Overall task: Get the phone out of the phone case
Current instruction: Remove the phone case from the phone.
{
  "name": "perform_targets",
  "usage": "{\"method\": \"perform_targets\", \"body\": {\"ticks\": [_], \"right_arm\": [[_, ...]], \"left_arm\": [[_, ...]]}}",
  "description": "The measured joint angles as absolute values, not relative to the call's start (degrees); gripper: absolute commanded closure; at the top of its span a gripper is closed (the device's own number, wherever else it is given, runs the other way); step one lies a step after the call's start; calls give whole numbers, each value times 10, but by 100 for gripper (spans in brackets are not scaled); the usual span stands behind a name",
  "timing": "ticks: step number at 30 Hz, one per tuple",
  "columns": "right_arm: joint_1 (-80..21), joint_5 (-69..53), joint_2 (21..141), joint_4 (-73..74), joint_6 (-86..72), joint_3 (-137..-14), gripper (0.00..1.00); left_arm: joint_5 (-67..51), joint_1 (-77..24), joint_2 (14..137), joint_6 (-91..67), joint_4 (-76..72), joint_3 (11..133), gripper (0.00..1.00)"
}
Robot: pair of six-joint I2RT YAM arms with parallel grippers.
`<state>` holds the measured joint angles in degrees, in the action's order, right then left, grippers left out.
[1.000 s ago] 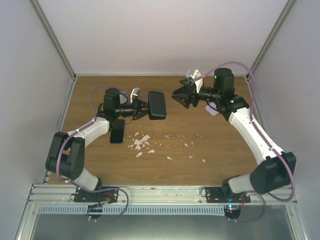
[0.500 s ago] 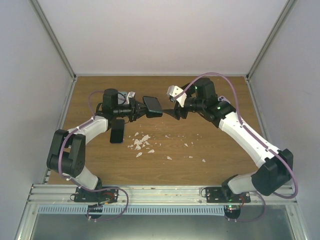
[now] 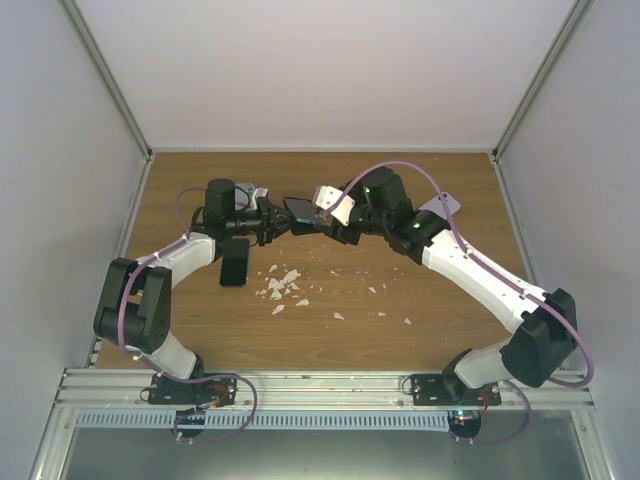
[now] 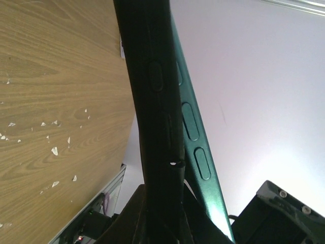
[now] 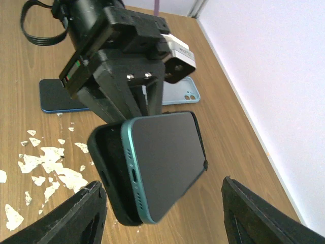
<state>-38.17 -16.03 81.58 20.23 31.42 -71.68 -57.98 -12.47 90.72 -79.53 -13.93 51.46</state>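
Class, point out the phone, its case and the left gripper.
phone (image 5: 170, 155), right wrist view, dark screen.
case (image 5: 104, 157), right wrist view, black side wall.
left gripper (image 5: 134, 107), right wrist view, between its fingertips.

My top camera looks down from the near side on the whole brown wooden table (image 3: 230, 330), while both wrist cameras view one teal-edged dark phone (image 5: 165, 157) very closely from opposite sides.

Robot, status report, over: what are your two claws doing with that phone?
Left gripper shut on phone case, held in the air. Phone partly out at its free end. Right gripper open, jaws flanking that end. Nothing in the way.
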Motion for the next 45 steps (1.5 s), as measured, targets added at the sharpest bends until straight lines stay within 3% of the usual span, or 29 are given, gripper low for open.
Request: {"method": "perform_targets", "body": {"ticks": [13, 22, 39, 45], "right_arm": [[-445, -43, 850, 159, 358, -703, 53], [-473, 43, 882, 106, 396, -696, 59], [-495, 109, 911, 88, 435, -687, 98], [-501, 120, 911, 109, 435, -700, 100]], "left_arm": [[-580, -125, 910, -810, -149, 505, 98], [-580, -124, 910, -820, -158, 495, 100], [-574, -122, 910, -831, -170, 482, 100], [-578, -117, 909, -825, -168, 482, 100]]}}
